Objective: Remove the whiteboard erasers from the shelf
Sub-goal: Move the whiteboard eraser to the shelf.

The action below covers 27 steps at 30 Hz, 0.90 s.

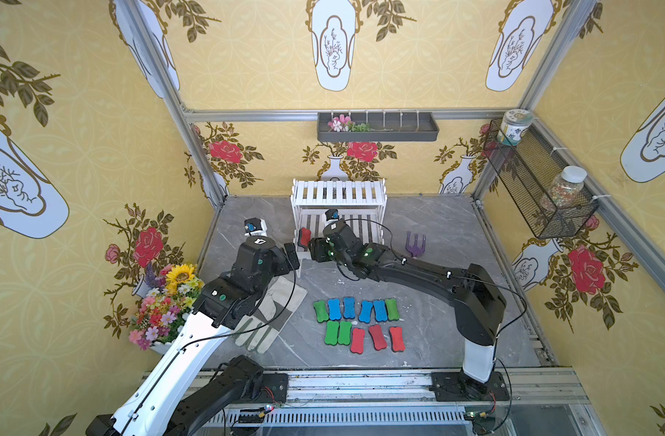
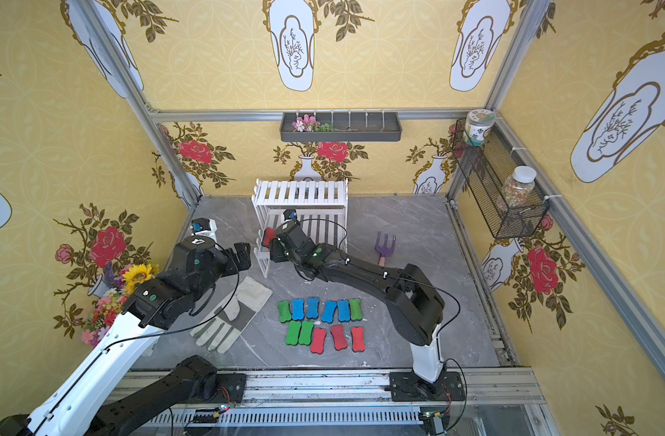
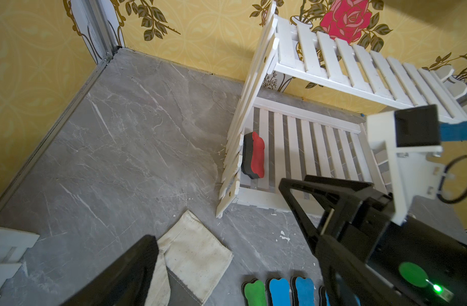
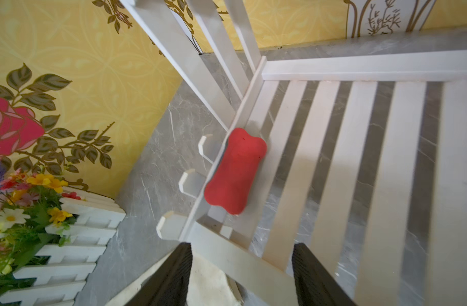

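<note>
Where grey marbled tabletop (image 1: 436, 234) meets yellow rose wallpaper (image 1: 266, 68), white two-tier shelf (image 1: 338, 192) stands. One red eraser (image 4: 235, 172) on lower tier, at end nearest left arm, tilted against side rail. Eleven erasers (image 1: 365, 311) in two rows on tabletop, front centre. Arms: right gripper (image 4: 241, 247) jaws apart, empty, just short of red eraser; left gripper (image 1: 292, 256) spread wide, empty, beside shelf's front corner.

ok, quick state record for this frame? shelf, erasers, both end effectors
shelf: one red eraser, lower tier, leaning on side rail
table: eleven erasers, two rows
right end effector: open, facing red eraser, not touching
left end effector: open, empty, beside shelf
</note>
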Motion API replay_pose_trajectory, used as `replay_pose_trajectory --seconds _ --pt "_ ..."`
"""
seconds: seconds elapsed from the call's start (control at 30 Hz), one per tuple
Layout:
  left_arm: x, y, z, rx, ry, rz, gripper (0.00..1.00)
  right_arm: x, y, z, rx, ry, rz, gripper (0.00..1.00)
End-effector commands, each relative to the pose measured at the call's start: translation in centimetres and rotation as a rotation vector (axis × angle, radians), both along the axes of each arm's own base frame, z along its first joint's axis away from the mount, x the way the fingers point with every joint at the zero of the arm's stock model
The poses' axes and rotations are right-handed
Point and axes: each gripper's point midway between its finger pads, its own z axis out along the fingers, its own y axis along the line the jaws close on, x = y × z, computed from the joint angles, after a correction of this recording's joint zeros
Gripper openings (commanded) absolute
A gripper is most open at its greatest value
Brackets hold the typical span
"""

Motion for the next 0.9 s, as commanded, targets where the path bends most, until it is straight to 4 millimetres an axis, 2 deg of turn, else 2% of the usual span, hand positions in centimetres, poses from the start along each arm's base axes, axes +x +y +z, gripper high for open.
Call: replay_pose_trajectory --seconds 0.0,0.2,0.53,0.87 --pt "-0.1 0.1 0.2 -0.007 -0.011 0.003 1.0 1.0 1.5 0.8 0.075 0.0 -0.023 0.65" --pt "-0.2 0.3 0.3 -0.005 -0.013 0.007 0.99 1.6 2.9 -0.8 0.085 0.034 -0.014 0.65" --pt "-0.2 0.1 0.3 -0.01 -0.014 0.0 0.99 2.4 3.1 -1.2 0.049 0.027 -0.026 0.63" --pt "-0.2 0.0 0.0 -0.01 -0.009 -0.003 1.0 2.9 3.4 -2.6 -0.001 0.041 -0.03 0.59"
